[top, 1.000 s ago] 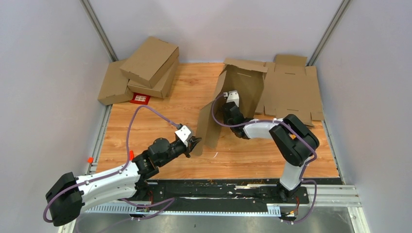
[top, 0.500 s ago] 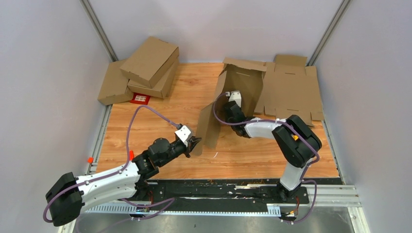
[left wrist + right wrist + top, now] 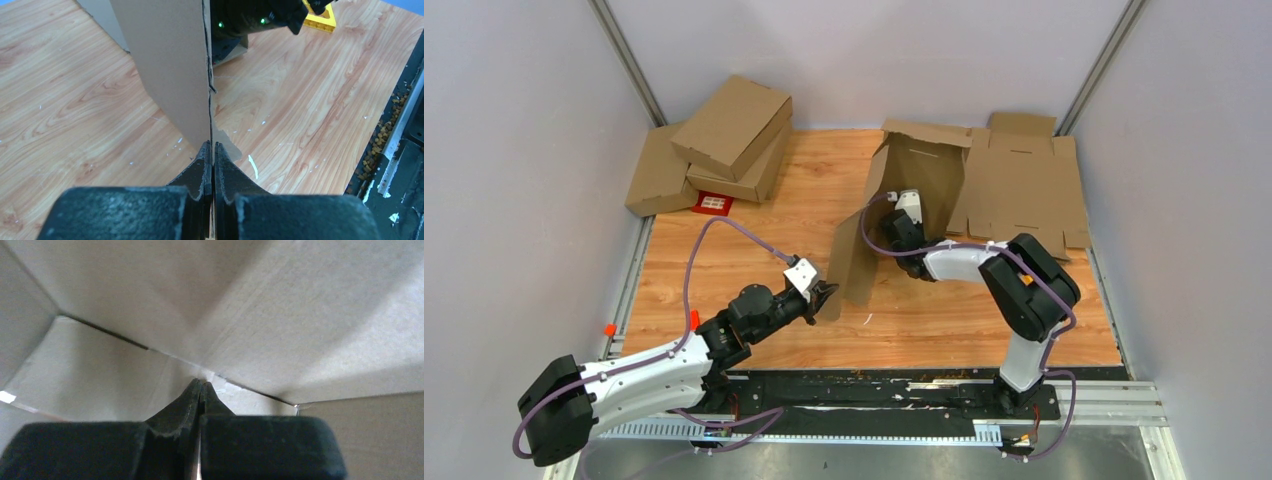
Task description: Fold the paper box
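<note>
The paper box (image 3: 929, 170) stands half-folded in the middle of the table, with brown panels upright and a long flap reaching toward the left arm. My left gripper (image 3: 827, 293) is shut on the outer edge of that flap. In the left wrist view the cardboard (image 3: 170, 65) runs edge-on between the fingers of my left gripper (image 3: 210, 145). My right gripper (image 3: 902, 205) reaches inside the box. In the right wrist view it (image 3: 201, 383) is shut, with its tips against an inner crease of the cardboard (image 3: 260, 310). I see nothing between its fingers.
A stack of folded brown mailer boxes (image 3: 729, 125) lies at the back left, with a red label (image 3: 713, 203) beside it. Flat cardboard blanks (image 3: 1029, 185) lie at the back right. A black rail (image 3: 904, 385) runs along the near edge.
My right gripper has shifted slightly inside the box. The left gripper and the flap it holds have not moved.
</note>
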Tool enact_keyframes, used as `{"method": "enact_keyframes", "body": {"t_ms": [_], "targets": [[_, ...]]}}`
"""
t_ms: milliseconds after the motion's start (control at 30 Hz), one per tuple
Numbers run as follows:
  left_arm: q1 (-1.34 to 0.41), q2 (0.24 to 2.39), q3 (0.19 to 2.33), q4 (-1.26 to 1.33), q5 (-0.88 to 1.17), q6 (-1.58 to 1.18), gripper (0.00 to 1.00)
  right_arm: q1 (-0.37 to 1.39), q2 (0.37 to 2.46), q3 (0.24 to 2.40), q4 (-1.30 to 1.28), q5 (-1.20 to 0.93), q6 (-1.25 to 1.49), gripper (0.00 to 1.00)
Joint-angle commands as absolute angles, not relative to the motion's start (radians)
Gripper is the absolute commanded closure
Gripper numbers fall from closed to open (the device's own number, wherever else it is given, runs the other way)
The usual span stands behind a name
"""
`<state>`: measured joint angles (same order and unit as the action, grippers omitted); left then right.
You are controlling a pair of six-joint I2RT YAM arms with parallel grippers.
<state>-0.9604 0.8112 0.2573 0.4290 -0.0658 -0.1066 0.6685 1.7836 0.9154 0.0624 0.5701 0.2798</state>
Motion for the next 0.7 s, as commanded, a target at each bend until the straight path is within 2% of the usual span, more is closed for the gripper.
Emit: {"method": "enact_keyframes", "body": {"t_ms": [0, 167, 400, 667], "targets": [[-0.965, 0.795, 0.273, 0.439, -0.058, -0.106, 1.00, 0.665, 1.844, 0.959, -0.058, 0.639, 0.319, 1.00], [-0.965, 0.792, 0.273, 0.436, -0.057, -0.107, 1.00, 0.665, 1.844, 0.972, -0.056, 0.608, 0.324, 1.00], [-0.965, 0.791, 0.274, 0.438, -0.054, -0.109, 1.00, 0.665, 1.707, 0.925, 0.039, 0.595, 0.232, 1.00], [-0.965, 0.789, 0.275, 0.434, -0.057, -0.106, 1.00, 0.664, 1.832, 1.028, -0.099, 0.589, 0.266, 1.00]]}}
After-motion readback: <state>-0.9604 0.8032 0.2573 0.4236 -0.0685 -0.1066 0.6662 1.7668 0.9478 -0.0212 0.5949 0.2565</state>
